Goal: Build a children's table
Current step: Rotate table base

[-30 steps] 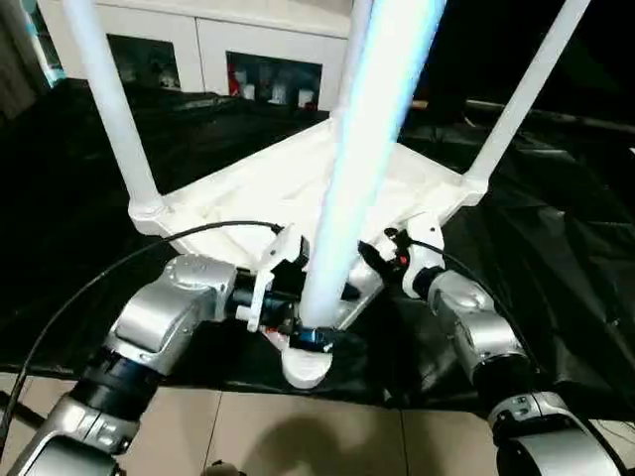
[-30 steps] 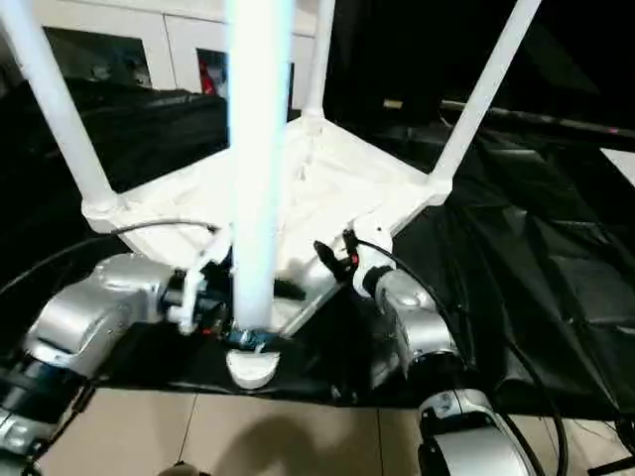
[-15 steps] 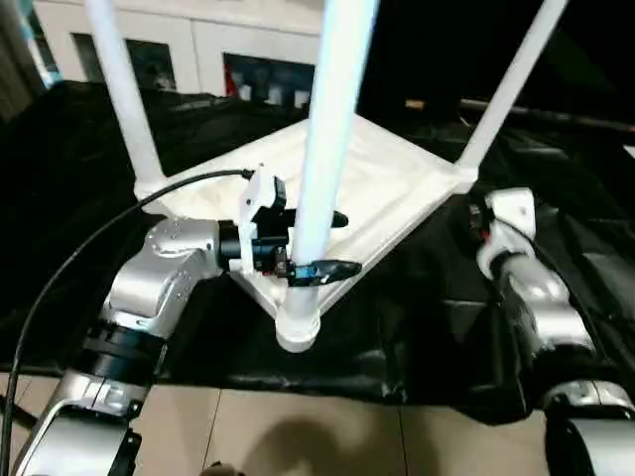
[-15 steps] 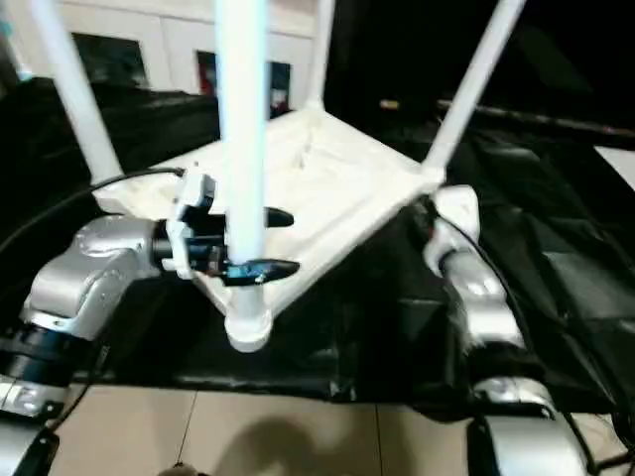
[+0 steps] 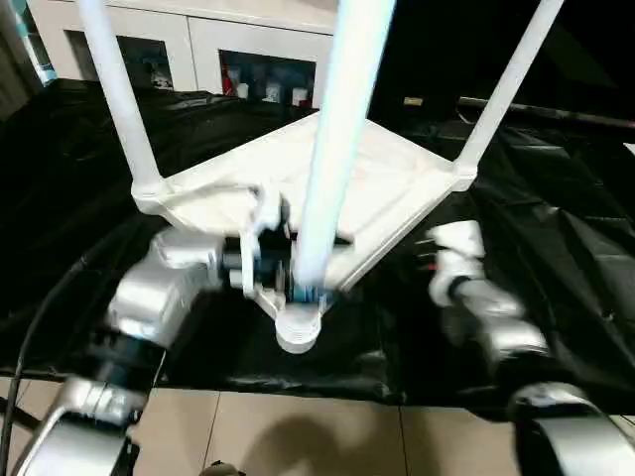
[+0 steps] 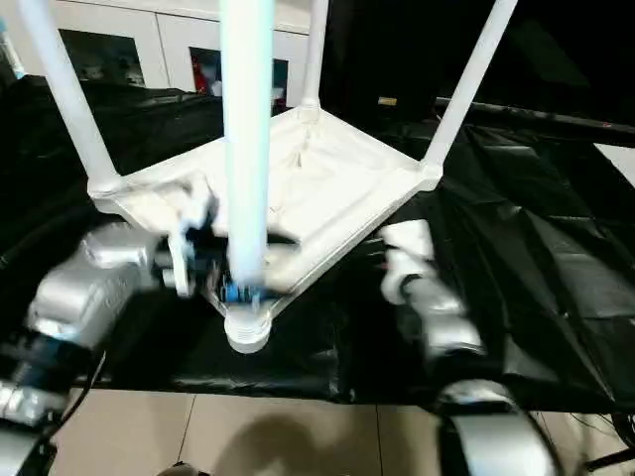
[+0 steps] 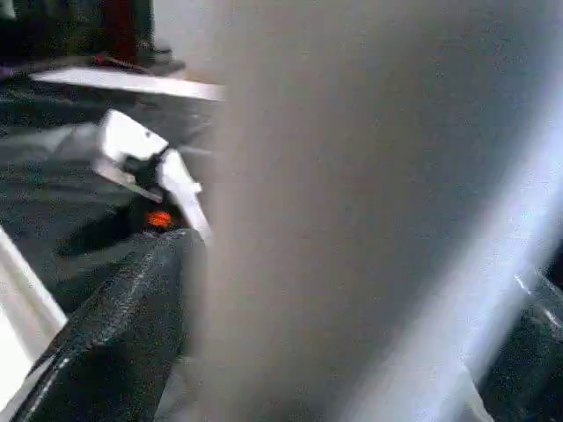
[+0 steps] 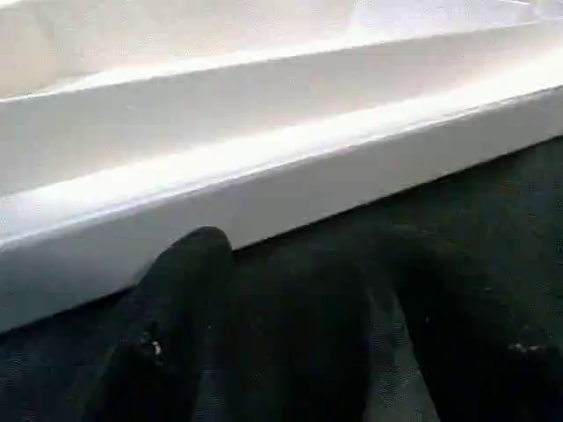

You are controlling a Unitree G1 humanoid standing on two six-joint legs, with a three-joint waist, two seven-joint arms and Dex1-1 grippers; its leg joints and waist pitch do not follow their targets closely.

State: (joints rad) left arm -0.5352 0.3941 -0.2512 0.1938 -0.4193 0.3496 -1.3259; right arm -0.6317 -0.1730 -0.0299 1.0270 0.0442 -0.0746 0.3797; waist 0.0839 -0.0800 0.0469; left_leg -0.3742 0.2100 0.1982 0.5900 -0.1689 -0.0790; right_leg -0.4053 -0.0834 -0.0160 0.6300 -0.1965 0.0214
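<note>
Children's table (image 5: 327, 183) is lying upside-down at centre frame, its nearest leg (image 5: 332, 149) standing upright where our left gripper (image 5: 298, 283) is clasping its base, while our right gripper (image 8: 290, 334) is hovering mostly closed middle right.

Children's table (image 5: 377, 188) smooth glossy white plastic; work table (image 5: 556, 248) wrinkled black cloth, slight sheen
</note>
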